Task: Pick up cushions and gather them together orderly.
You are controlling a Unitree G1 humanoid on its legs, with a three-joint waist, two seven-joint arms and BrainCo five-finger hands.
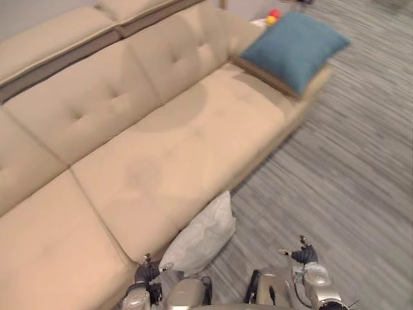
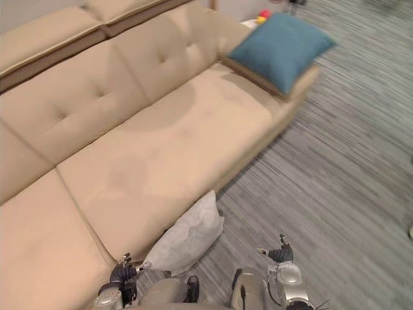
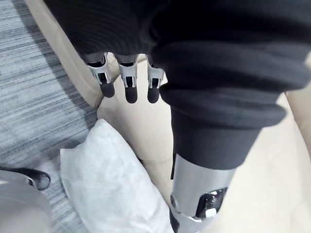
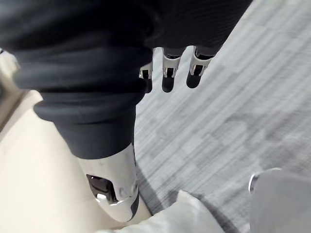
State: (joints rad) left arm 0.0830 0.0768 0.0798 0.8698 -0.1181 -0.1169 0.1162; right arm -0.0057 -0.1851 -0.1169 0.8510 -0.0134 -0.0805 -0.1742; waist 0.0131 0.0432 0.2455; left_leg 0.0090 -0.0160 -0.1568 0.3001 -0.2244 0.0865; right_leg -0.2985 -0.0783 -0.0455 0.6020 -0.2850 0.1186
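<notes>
**Two cushions well apart, both hands empty**

Tan sofa [image 1: 161, 148] runs from 8 o'clock to 1 o'clock in the head view. The grey striped carpet floor [image 1: 348, 168] takes the 2 to 5 o'clock side.

Blue cushion [image 1: 297, 46] is at 1 o'clock, lying tilted on the sofa's far end. White cushion [image 1: 203, 236] is at 6 o'clock on the floor, leaning on the sofa front and creased.

Left hand [image 3: 127, 85] hangs just above and beside the white cushion with fingers straight, holding nothing. Right hand [image 4: 167, 77] hangs over the carpet at 5 o'clock, also relaxed and empty.

Handling guess: both cushions are light, soft and squashy, with fabric that gives grip. A corner pinch would likely let one droop, so clamp across an edge or mid-body. The white cushion is nearest, so take its upper edge.
</notes>
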